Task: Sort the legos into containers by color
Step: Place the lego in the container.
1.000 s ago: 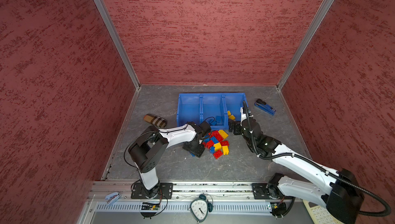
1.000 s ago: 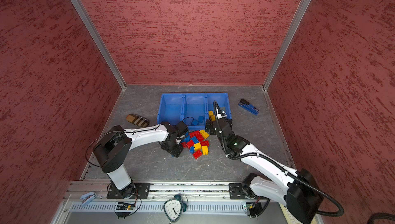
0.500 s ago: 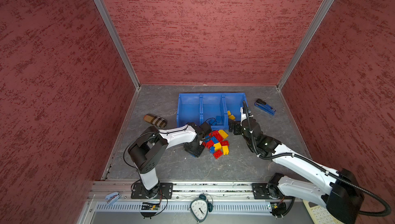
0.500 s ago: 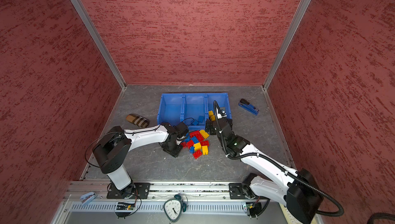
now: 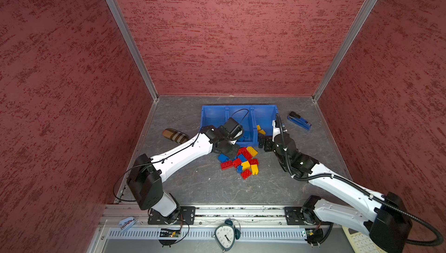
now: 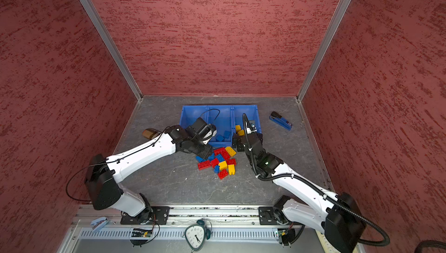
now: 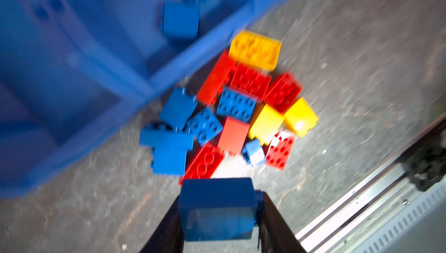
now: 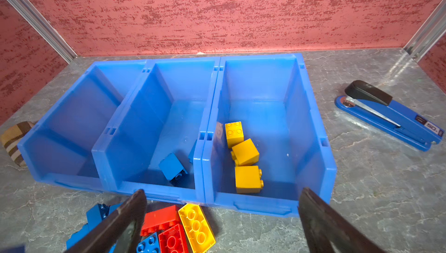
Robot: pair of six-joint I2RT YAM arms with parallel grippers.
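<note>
**Ana:** What is the left gripper (image 7: pixel 218 218) doing?

**Ben:** It is pinching a small blue plastic brick (image 7: pixel 214 191) between its two fingers. That picture is blurry.

**Ana:** Where are the other bricks?

**Ben:** The pile of red, blue and yellow plastic bricks (image 7: pixel 241 102) lies on the grey desk (image 7: pixel 350 46), just in front of that gripper. The three joined blue plastic bins (image 8: pixel 218 62) stand right behind the pile.

**Ana:** And the right gripper (image 8: pixel 223 192)?

**Ben:** Its fingers are spread wide with nothing between them. It hangs near the front wall of the bin at the right end. The pile is just to its left.

**Ana:** What is in the bins?

**Ben:** I see three yellow bricks (image 8: pixel 245 152) in the bin right ahead of the right gripper. The middle bin holds a blue brick (image 8: pixel 172 167).

**Ana:** Anything else?

**Ben:** A blue and black stapler (image 8: pixel 391 116) lies on the desk, well off to the right of the right gripper.
</note>
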